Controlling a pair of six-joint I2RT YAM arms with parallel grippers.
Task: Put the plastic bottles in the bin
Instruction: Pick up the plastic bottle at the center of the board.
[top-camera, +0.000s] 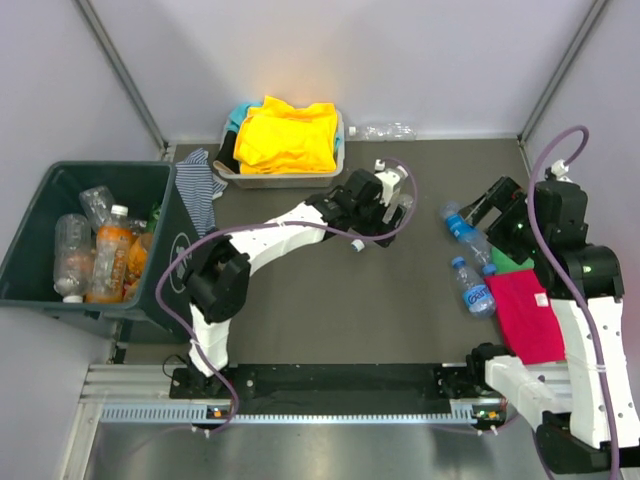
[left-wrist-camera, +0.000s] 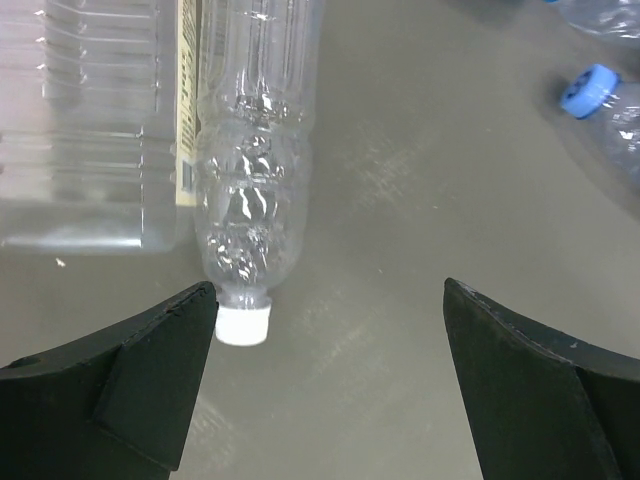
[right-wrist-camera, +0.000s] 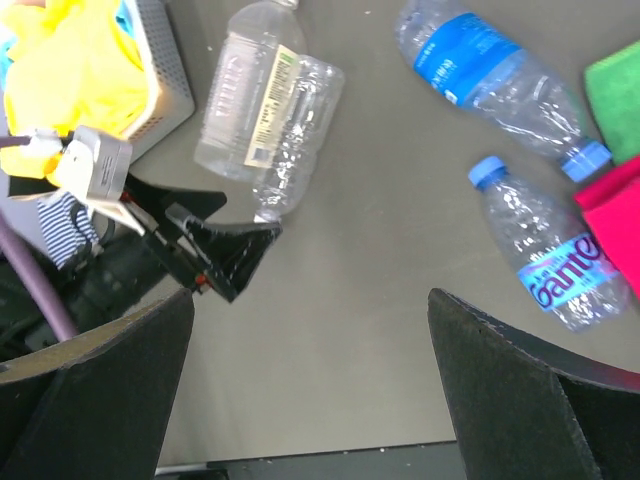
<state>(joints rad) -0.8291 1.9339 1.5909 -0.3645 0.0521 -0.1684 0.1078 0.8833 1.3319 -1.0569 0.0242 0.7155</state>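
Trouble is likeliest at the left gripper (left-wrist-camera: 328, 290). Its jaws stand wide and hold nothing, and the white cap (left-wrist-camera: 243, 325) of the crumpled clear plastic bottle (left-wrist-camera: 250, 200) sits just beside one jaw, not midway. Closing from here could nudge the neck sideways, so the slick, round bottle rolls or squirts free. The larger ribbed clear bottle with a yellow-edged label (left-wrist-camera: 90, 130) lies against it and could be shoved or caught along with it.

Both bottles lie near the surface's far edge, by the white tray of yellow cloth (top-camera: 285, 178). The deep dark green plastic bin (top-camera: 30, 230) stands at the left edge, several bottles already inside.

The right gripper (right-wrist-camera: 310, 300) has its jaws wide and empty too, near two blue-labelled bottles toward the right edge. The first blue-labelled bottle (right-wrist-camera: 480, 70) shows no readable writing. The other blue-labelled bottle (right-wrist-camera: 545, 260) carries white script beginning "Gan"; the rest is unclear. The yellow-edged label's print is too small to read.
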